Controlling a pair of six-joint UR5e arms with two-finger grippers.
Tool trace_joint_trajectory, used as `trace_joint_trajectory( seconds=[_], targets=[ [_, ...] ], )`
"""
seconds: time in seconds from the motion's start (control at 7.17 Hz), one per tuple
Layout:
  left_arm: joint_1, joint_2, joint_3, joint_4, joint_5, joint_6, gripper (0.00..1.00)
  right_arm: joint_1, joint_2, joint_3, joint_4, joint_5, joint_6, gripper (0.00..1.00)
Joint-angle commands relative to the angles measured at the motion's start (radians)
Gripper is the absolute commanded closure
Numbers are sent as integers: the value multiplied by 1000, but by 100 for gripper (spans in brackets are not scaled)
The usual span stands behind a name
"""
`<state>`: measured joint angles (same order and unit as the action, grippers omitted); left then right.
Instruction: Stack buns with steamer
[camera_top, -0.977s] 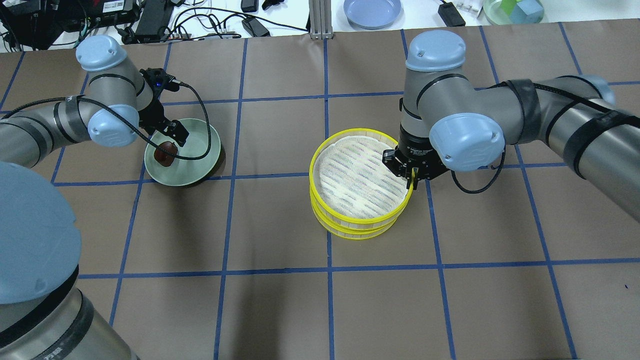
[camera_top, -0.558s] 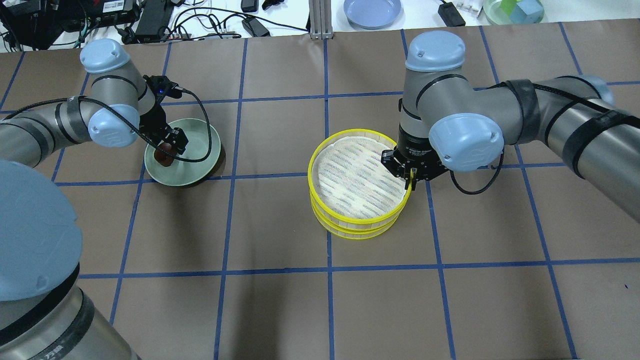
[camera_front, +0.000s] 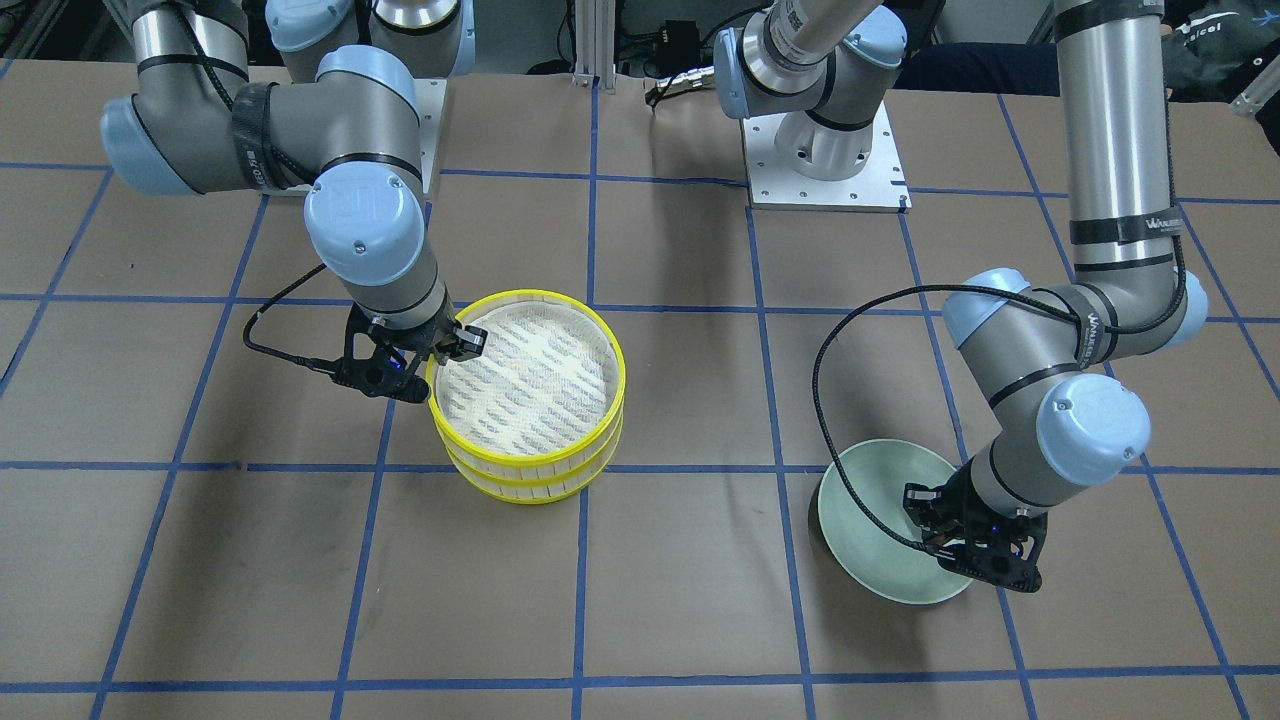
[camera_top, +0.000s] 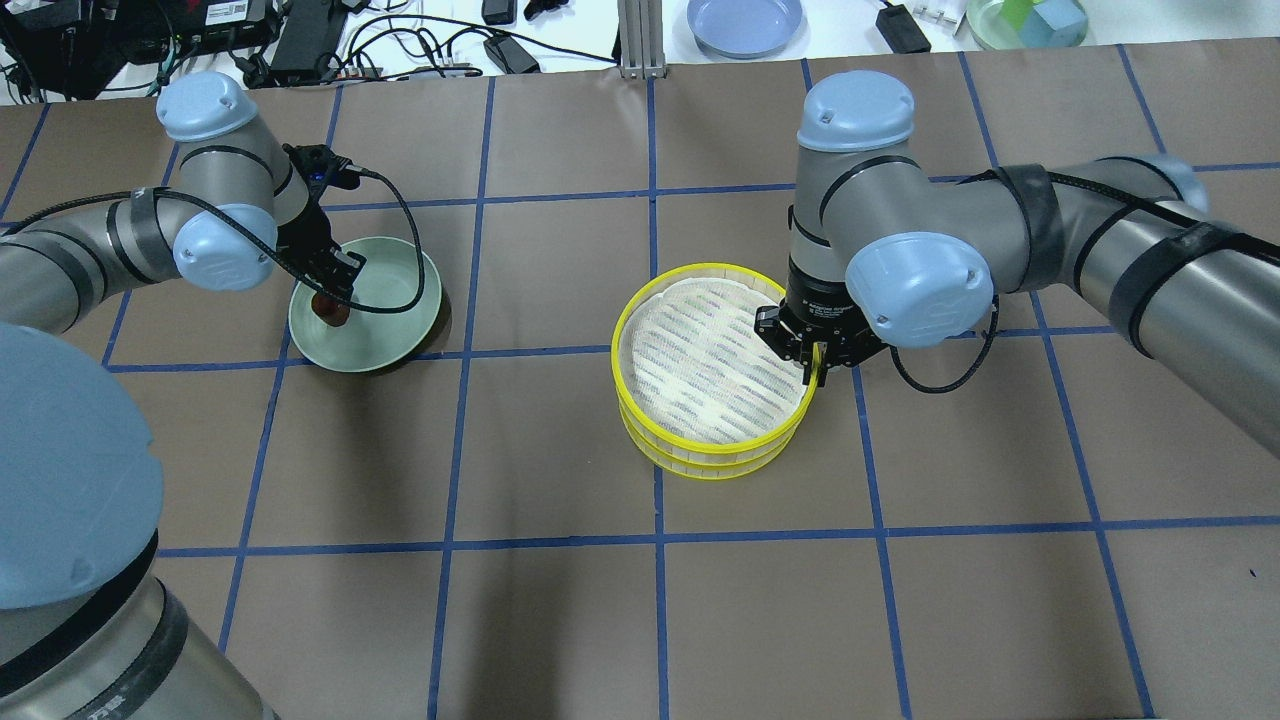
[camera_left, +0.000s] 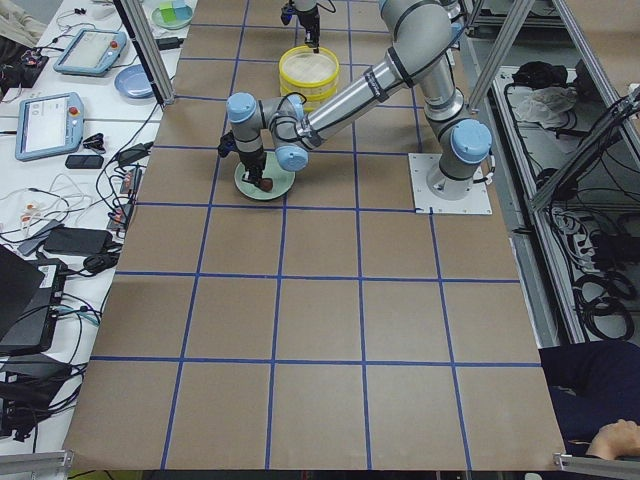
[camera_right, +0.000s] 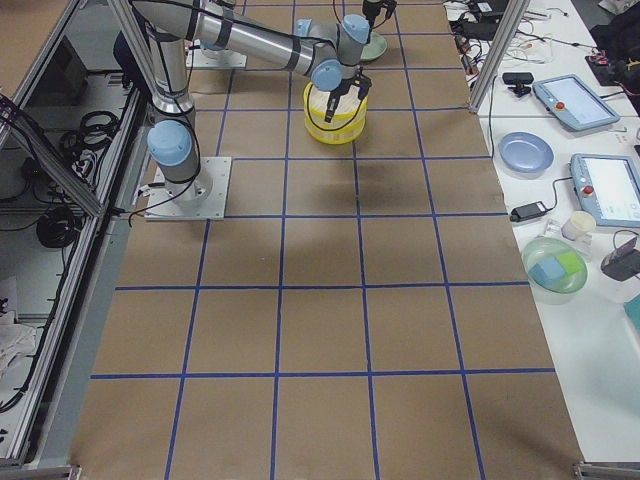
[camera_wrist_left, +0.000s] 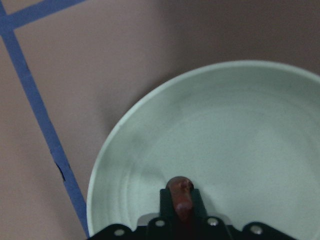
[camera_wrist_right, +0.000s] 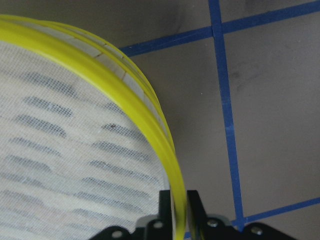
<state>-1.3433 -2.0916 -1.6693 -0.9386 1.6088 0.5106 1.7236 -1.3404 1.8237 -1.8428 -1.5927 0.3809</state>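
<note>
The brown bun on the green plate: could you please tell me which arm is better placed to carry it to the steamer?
The left arm. Its jaws are closed around the brown bun on the green plate, while the right arm's jaws are busy gripping the steamer's yellow rim.

The table (camera_top: 560, 620) is covered in brown paper, ruled into large squares by blue tape (camera_top: 657, 540). On its left part sits a pale green plate (camera_top: 400, 335). Near the middle, slightly right, stands a yellow-rimmed steamer (camera_top: 700, 458) of two stacked tiers. Two metal base plates (camera_front: 870, 190) lie at the robot's edge
</note>
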Motion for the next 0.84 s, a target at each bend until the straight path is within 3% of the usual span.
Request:
trace_joint_trajectory(
  seconds=[0.0,0.28,0.7],
  targets=[
    [-46,68,6,-17,-24,-227,100,1,3,-9,2,-1,0,5],
    [-144,143,6,-63,-53,-398,100,-7,-26,-83,8,-13,-37,1],
    [-348,220,5,-69,-101,-747,100,-42,-104,-341,244,-10,-157,0]
  ],
)
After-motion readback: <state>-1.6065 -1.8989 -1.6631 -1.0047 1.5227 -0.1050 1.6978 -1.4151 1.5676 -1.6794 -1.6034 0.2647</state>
